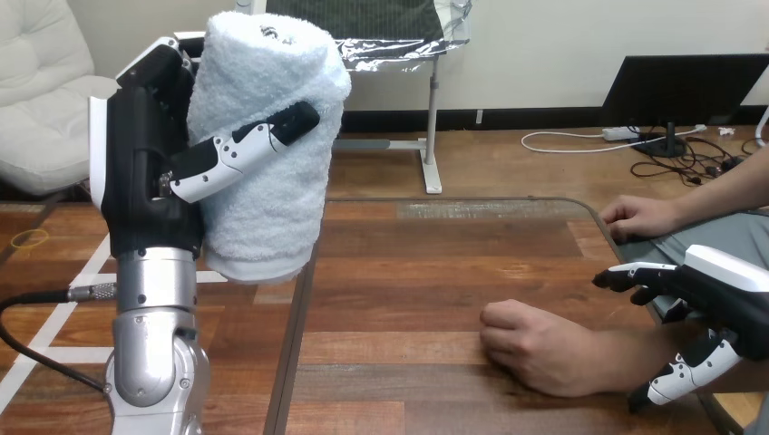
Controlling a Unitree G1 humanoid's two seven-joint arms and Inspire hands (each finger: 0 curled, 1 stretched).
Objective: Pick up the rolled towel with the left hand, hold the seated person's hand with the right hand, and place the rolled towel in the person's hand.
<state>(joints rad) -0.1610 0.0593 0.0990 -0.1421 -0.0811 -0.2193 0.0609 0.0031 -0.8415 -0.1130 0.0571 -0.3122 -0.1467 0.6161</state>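
Observation:
A pale blue rolled towel (272, 136) stands upright, raised well above the table at the view's left. My left hand (145, 163) is shut on it, thumb across its front. The person's hand (535, 344) rests as a loose fist on the wooden table (408, 272) at lower right, forearm running off to the right. My right hand (716, 308) hovers over that forearm near the wrist. Its fingers are relaxed, some above the arm and some below at the table edge. I see no closed grasp on the arm.
The person's other hand (639, 217) lies at the table's right edge, further back. The table's left edge runs down beside my left arm (154, 344).

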